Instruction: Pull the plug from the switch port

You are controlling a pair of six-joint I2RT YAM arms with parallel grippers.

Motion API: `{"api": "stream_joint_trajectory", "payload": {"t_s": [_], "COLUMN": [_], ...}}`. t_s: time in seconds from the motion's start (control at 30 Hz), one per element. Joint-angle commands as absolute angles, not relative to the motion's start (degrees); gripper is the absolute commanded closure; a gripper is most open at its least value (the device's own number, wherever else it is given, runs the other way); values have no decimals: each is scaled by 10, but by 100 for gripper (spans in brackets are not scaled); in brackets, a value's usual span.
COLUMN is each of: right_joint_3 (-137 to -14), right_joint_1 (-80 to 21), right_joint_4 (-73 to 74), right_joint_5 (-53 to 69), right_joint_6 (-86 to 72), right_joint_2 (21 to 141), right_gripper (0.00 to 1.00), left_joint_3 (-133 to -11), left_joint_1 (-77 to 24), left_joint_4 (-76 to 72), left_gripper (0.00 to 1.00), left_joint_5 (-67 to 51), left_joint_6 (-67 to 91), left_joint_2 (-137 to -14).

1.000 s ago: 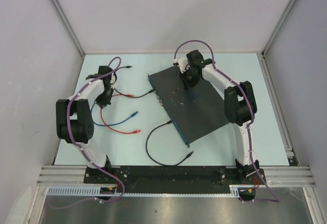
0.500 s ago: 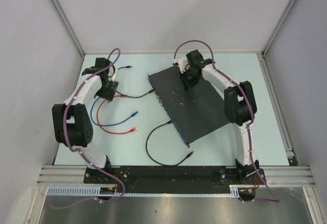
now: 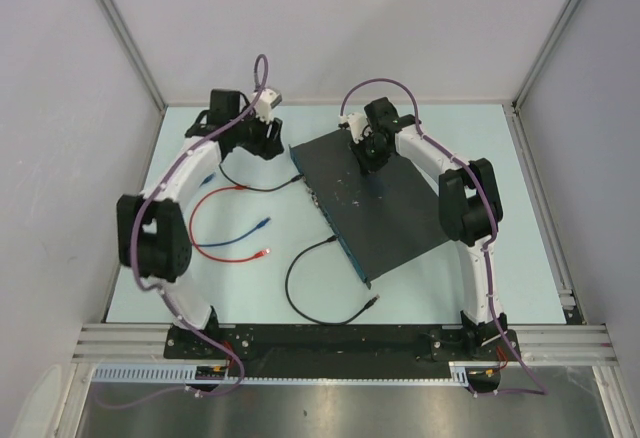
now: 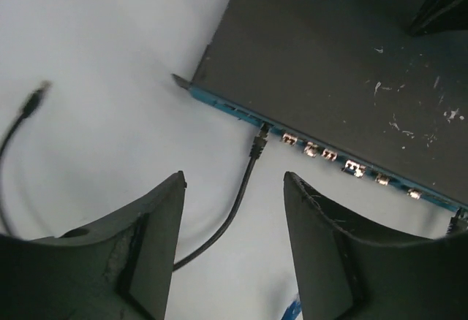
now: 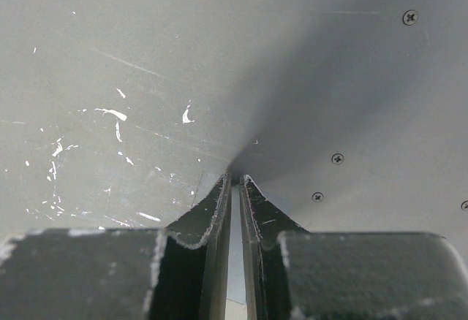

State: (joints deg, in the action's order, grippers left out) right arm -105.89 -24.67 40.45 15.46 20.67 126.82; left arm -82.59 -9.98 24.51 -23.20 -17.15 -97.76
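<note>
Plug point(image 4: 257, 145), small and black, sits in the scuffed metal switch point(image 4: 329, 50), bluish edge; left gripper point(image 4: 234, 181) is wide, right gripper point(image 5: 234, 180) closed.

The whole table point(image 3: 430, 288) is viewed from above and behind the arm bases, looking down toward the far wall. The socket edge of the switch point(image 4: 329, 57) is seen closely from the far left, between the fingers of the left gripper point(image 4: 234, 181). Its scuffed top is seen nearer still, past the right gripper point(image 5: 235, 181). The switch is shared by all three views.
</note>
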Motion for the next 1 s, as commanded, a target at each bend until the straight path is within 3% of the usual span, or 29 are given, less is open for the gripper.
{"api": "stream_joint_trajectory", "payload": {"t_s": [0.0,0.43,0.67,0.97], "right_joint_3": [-1020,-1018,-1018,-1019], "right_joint_1": [-267,-270,-271,-270], "right_joint_4": [397,394,394,393], "right_joint_5": [166,157,155,152], "right_joint_6": [212,210,208,207], "right_joint_2": [1354,1354,1354,1354], "right_gripper": [85,85,85,85], "left_joint_3": [-881,-891,-953,-934], "left_joint_1": [-90,-98,-98,-91], "left_joint_4": [238,199,216,212], "left_gripper": [42,49,54,59], "left_joint_5": [-375,-312,-343,-414], "left_joint_6": [-112,-83,-47,-10], "left_joint_2": [-1080,-1198,-1249,-1265]}}
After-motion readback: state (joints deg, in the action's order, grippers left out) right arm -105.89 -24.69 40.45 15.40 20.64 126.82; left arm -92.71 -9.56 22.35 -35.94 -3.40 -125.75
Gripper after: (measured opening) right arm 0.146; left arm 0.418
